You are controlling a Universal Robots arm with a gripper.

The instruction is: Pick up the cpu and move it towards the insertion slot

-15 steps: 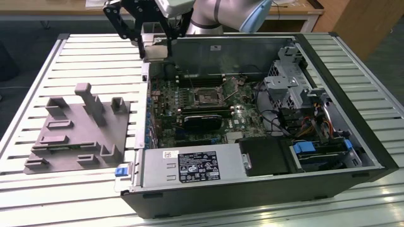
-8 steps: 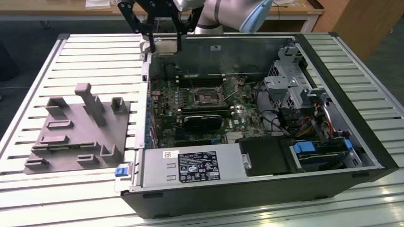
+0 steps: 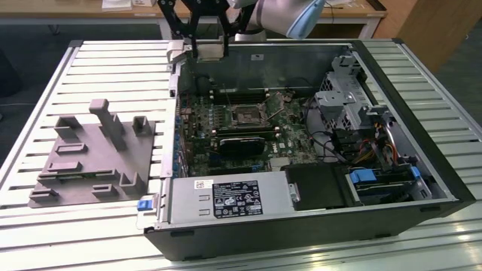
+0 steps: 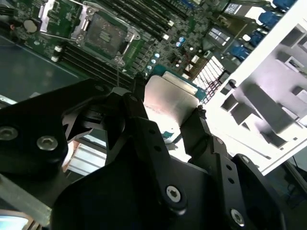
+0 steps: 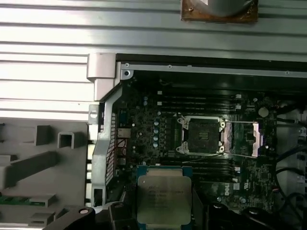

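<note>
In the exterior view the arm reaches down from the top centre of the frame, its gripper (image 3: 209,49) hanging over the far upper-left corner of the open computer case (image 3: 421,169). The fingers (image 4: 201,132) are clamped on the cpu (image 5: 163,199), held flat above the green board. The insertion slot (image 5: 201,135) lies open at mid-board, apart from the chip.
</note>
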